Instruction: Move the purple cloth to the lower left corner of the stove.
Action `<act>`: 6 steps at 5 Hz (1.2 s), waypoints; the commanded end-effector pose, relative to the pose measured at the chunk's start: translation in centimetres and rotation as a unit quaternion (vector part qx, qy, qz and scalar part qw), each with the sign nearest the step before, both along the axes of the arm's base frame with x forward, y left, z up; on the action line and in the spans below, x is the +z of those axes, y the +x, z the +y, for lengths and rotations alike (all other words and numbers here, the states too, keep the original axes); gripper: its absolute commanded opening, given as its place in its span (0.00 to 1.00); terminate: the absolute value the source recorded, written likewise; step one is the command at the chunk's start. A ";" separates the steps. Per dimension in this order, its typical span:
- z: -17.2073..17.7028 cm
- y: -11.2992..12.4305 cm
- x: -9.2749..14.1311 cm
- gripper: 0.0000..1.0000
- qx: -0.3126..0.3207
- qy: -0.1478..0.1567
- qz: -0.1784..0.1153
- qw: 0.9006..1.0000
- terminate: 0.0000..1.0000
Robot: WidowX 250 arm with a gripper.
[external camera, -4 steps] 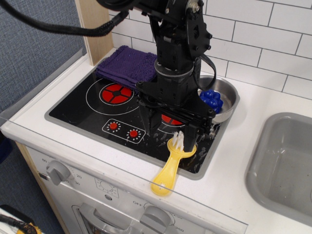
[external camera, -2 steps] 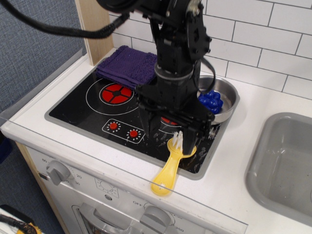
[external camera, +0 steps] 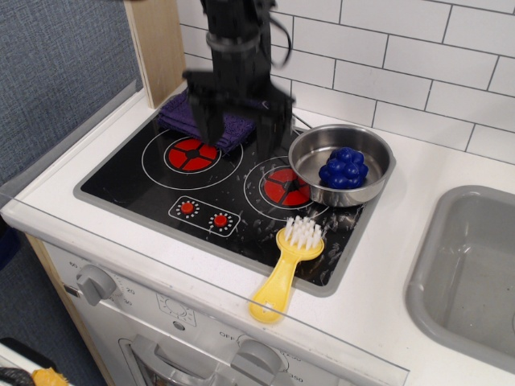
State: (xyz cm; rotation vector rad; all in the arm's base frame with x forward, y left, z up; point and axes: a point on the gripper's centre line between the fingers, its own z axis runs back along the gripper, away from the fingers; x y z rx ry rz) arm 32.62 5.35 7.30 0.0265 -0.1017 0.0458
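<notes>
I see a white-tiled wall behind a white counter [external camera: 402,265], with one grey sink [external camera: 475,273] at the right edge of the frame. One black stove [external camera: 137,181] sits left of centre, with two red burners and two small red knobs. My pincer [external camera: 239,133] hangs with its jaws spread over the purple cloth [external camera: 181,112] at the stove's upper left corner. One steel bowl [external camera: 378,165] holds one blue ball [external camera: 343,167]. One yellow brush [external camera: 283,273] lies at the stove's lower edge.

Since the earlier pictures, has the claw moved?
Yes. The claw went from above the yellow brush toward the back left, now over the purple cloth.
</notes>
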 end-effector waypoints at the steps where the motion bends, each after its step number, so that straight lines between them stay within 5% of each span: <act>1: 7.5 10.0 -0.8 1.00 -0.101 0.032 -0.014 0.994 0.00; 2: 8.6 11.3 -2.3 1.00 -0.122 0.016 -0.013 0.992 0.00; 4: 5.3 10.7 -4.6 1.00 -0.158 0.015 0.036 0.987 0.00; 6: 4.0 5.5 -7.5 1.00 -0.110 0.007 0.094 0.990 0.00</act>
